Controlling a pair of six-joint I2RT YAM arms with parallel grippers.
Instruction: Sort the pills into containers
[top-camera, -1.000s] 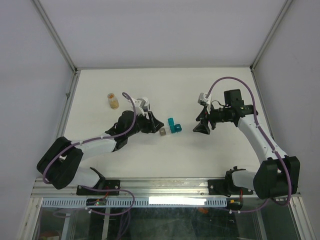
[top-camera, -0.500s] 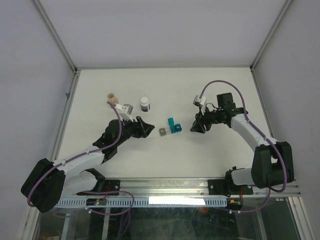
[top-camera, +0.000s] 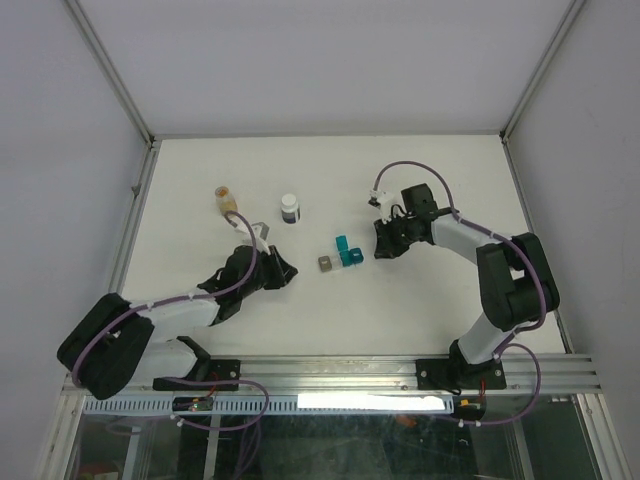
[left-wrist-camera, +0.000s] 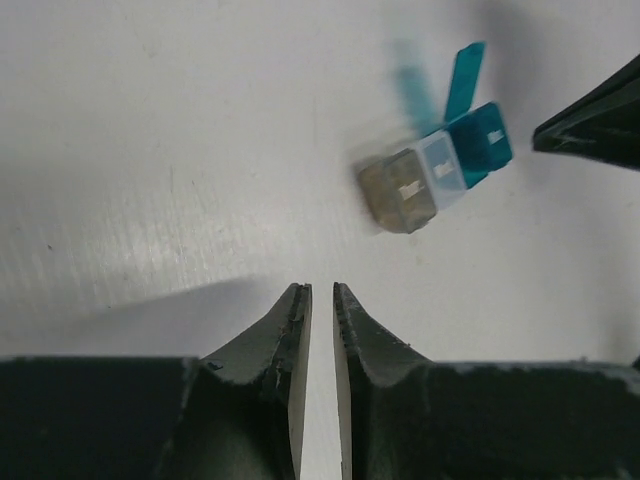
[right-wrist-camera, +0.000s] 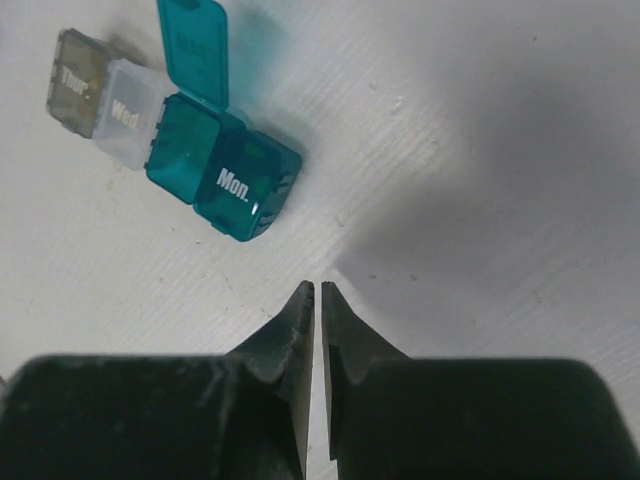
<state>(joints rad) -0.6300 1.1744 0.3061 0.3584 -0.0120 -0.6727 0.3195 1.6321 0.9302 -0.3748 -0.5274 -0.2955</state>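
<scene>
Left fingers (left-wrist-camera: 285, 345) and right fingers (right-wrist-camera: 292, 345) nearly together; containers (right-wrist-camera: 245, 190) read Mon., Wed, Thur.

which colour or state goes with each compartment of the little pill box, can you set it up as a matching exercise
Things:
1. Mon. compartment
2. Thur. compartment
3. Wed. compartment
4. compartment between Mon. and Wed.

Colour or state:
a. grey
b. teal, lid flipped open
c. teal, lid shut
d. clear, whitish

Pairs: 1-c, 2-a, 3-d, 4-b
</scene>
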